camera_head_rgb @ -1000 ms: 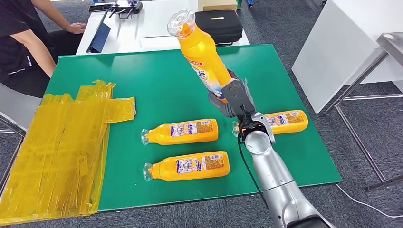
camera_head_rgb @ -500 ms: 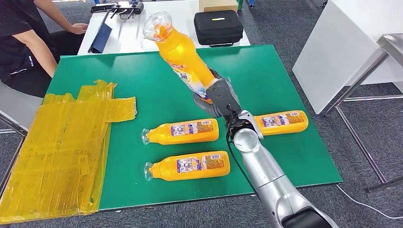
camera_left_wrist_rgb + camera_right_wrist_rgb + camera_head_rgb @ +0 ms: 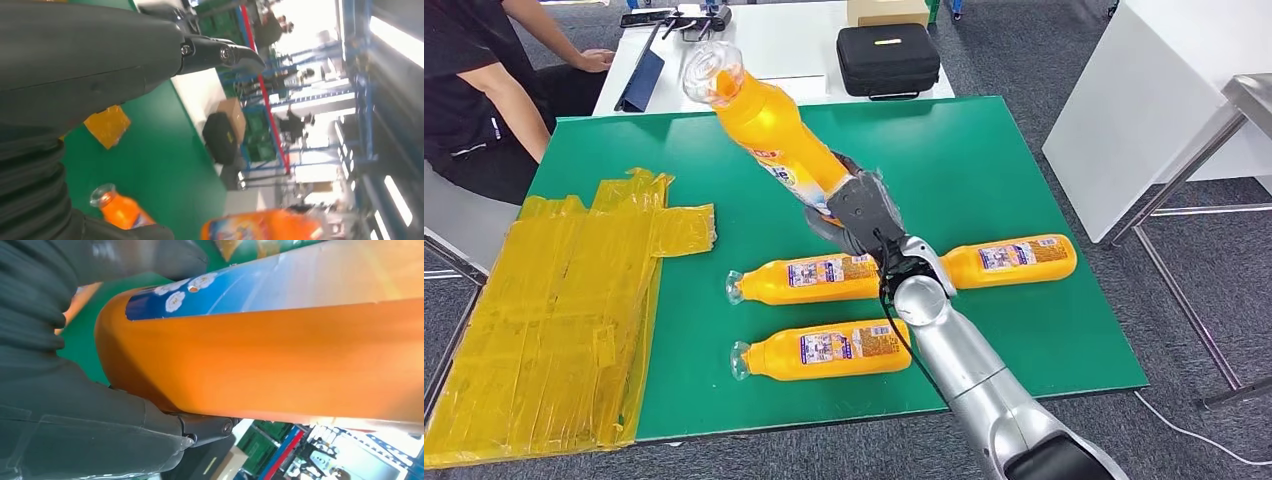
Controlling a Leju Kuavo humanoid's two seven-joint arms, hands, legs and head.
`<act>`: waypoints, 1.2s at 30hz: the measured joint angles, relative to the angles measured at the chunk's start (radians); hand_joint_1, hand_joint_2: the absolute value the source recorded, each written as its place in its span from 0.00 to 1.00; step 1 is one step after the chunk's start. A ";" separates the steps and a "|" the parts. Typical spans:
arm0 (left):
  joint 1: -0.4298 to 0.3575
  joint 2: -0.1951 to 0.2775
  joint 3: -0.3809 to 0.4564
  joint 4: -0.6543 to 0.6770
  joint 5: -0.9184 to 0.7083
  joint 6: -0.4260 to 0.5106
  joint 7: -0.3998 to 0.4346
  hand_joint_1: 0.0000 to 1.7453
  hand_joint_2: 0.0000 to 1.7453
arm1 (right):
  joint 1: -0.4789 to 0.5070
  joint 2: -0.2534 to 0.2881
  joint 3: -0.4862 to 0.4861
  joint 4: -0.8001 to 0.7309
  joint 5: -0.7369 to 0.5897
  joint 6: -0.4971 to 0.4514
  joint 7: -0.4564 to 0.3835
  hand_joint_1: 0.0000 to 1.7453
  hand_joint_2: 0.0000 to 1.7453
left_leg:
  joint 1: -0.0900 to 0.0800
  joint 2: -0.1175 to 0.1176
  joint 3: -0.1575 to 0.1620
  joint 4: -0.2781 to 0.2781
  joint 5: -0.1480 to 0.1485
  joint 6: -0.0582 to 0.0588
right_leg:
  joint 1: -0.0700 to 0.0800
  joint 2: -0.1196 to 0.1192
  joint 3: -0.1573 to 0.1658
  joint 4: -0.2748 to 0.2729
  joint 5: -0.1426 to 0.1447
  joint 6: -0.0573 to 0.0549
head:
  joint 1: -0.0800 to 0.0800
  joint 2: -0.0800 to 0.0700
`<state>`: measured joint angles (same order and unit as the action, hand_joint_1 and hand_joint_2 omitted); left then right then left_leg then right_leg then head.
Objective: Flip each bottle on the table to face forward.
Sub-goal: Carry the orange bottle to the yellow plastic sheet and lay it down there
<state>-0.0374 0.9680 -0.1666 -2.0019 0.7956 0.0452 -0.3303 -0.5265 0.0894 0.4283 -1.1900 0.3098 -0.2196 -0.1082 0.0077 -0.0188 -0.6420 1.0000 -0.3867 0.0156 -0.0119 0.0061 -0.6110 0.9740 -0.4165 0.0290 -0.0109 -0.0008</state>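
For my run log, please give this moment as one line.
right robot hand: holds raised bottle, tilted | lying bottles: three on green mat | left robot hand: holds nothing

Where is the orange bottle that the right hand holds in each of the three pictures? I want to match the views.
Head view: the held bottle is upper centre, raised over the green table, cap end up and to the left, its base in the right hand.
Left wrist view: I cannot tell; two orange bottles at the lower edge may be others.
Right wrist view: the held bottle spans the picture.
Shared landmark: the black case.
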 joint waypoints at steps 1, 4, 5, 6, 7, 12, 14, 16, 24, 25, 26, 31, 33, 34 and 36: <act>-0.015 -0.032 -0.074 0.016 -0.037 0.003 -0.025 0.00 1.00 | 0.016 -0.003 -0.007 -0.009 0.009 0.000 -0.003 1.00 1.00 | 0.000 0.000 0.000 0.000 0.000 0.000 | 0.000 0.000 0.000 0.000 0.000 0.000 | 0.000 0.000; -0.028 -0.112 -0.241 0.047 -0.111 0.003 -0.106 0.00 1.00 | 0.062 -0.019 -0.033 -0.038 0.030 0.000 -0.012 1.00 1.00 | -0.001 0.001 0.000 0.000 -0.001 0.001 | -0.002 0.002 0.000 -0.001 0.001 0.001 | 0.000 0.000; -0.024 -0.144 -0.277 0.053 -0.143 0.001 -0.127 0.00 1.00 | 0.077 -0.024 -0.040 -0.048 0.035 0.000 -0.014 1.00 1.00 | -0.002 0.002 0.000 0.000 -0.001 0.001 | -0.002 0.002 0.000 -0.001 0.001 0.001 | 0.000 0.000; -0.016 -0.178 -0.307 0.056 -0.181 -0.001 -0.143 0.00 1.00 | 0.092 -0.029 -0.045 -0.058 0.038 0.000 -0.017 1.00 1.00 | -0.003 0.002 0.000 0.000 -0.001 0.002 | -0.003 0.002 0.000 -0.001 0.001 0.001 | 0.000 0.000; -0.004 -0.210 -0.332 0.057 -0.217 0.000 -0.153 0.00 1.00 | 0.106 -0.032 -0.048 -0.068 0.039 0.000 -0.018 1.00 1.00 | -0.003 0.003 0.000 0.000 -0.002 0.002 | -0.003 0.003 0.000 -0.001 0.000 0.001 | 0.000 0.000; 0.045 -0.317 -0.382 0.055 -0.280 0.001 -0.145 0.00 1.00 | 0.139 -0.039 -0.052 -0.092 0.038 -0.003 -0.014 1.00 1.00 | -0.003 0.003 -0.001 0.000 -0.003 0.003 | -0.003 0.003 -0.001 -0.002 0.000 0.001 | 0.000 0.000; 0.054 -0.329 -0.373 0.053 -0.257 -0.016 -0.121 0.00 1.00 | 0.136 -0.033 -0.050 -0.093 0.035 -0.003 0.000 1.00 1.00 | -0.003 0.003 -0.001 0.000 -0.003 0.003 | -0.002 0.003 -0.001 -0.002 0.000 0.001 | 0.000 0.000; 0.049 -0.329 -0.348 0.052 -0.204 -0.035 -0.093 0.00 1.00 | 0.125 -0.022 -0.044 -0.093 0.031 -0.003 0.014 1.00 1.00 | -0.001 0.003 -0.001 0.000 -0.002 0.003 | -0.001 0.003 -0.002 -0.001 0.000 0.001 | 0.000 0.000; -0.241 -0.209 -0.271 0.087 0.099 0.025 0.096 0.00 1.00 | 0.014 0.031 0.021 -0.047 -0.026 0.008 0.022 1.00 1.00 | 0.006 0.002 -0.002 0.000 0.004 -0.003 | 0.005 0.002 -0.002 0.000 0.003 -0.004 | 0.000 0.000; -0.290 -0.195 -0.275 0.101 0.121 0.037 0.117 0.00 1.00 | -0.003 0.035 0.030 -0.033 -0.035 0.008 0.020 1.00 1.00 | 0.006 0.003 -0.002 0.000 0.004 -0.003 | 0.005 0.002 -0.002 0.000 0.004 -0.004 | 0.000 0.000; -0.339 -0.184 -0.281 0.116 0.137 0.049 0.135 0.00 1.00 | -0.019 0.039 0.039 -0.019 -0.043 0.009 0.017 1.00 1.00 | 0.006 0.003 -0.002 0.000 0.005 -0.003 | 0.005 0.002 -0.003 0.000 0.004 -0.005 | 0.000 0.000; -0.516 -0.167 -0.334 0.214 0.174 0.078 0.164 0.00 1.00 | -0.104 0.053 0.077 0.061 -0.076 0.006 0.014 1.00 1.00 | 0.005 0.003 -0.002 0.000 0.005 -0.003 | 0.005 0.002 -0.003 0.000 0.005 -0.006 | 0.000 0.000; -0.555 -0.169 -0.358 0.254 0.177 0.080 0.153 0.00 1.00 | -0.135 0.055 0.089 0.090 -0.086 0.001 0.018 1.00 1.00 | 0.005 0.004 -0.002 0.001 0.005 -0.003 | 0.005 0.003 -0.003 0.000 0.005 -0.006 | 0.000 0.000; -0.573 -0.170 -0.369 0.273 0.177 0.082 0.149 0.00 1.00 | -0.150 0.055 0.094 0.103 -0.090 -0.002 0.021 1.00 1.00 | 0.004 0.004 -0.002 0.001 0.005 -0.003 | 0.005 0.003 -0.003 0.000 0.005 -0.006 | 0.000 0.000; -0.608 -0.179 -0.391 0.312 0.180 0.089 0.142 0.00 1.00 | -0.180 0.056 0.103 0.131 -0.099 -0.006 0.027 1.00 1.00 | 0.004 0.004 -0.003 0.001 0.005 -0.003 | 0.005 0.002 -0.004 0.000 0.005 -0.006 | 0.000 0.000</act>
<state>-0.6452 0.7893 -0.5572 -1.6896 0.9759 0.1343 -0.1884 -0.7065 0.1454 0.5317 -1.0594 0.2103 -0.2260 -0.0810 0.0120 -0.0152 -0.6445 1.0007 -0.3813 0.0129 -0.0072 0.0086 -0.6146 0.9742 -0.4114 0.0233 -0.0109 -0.0008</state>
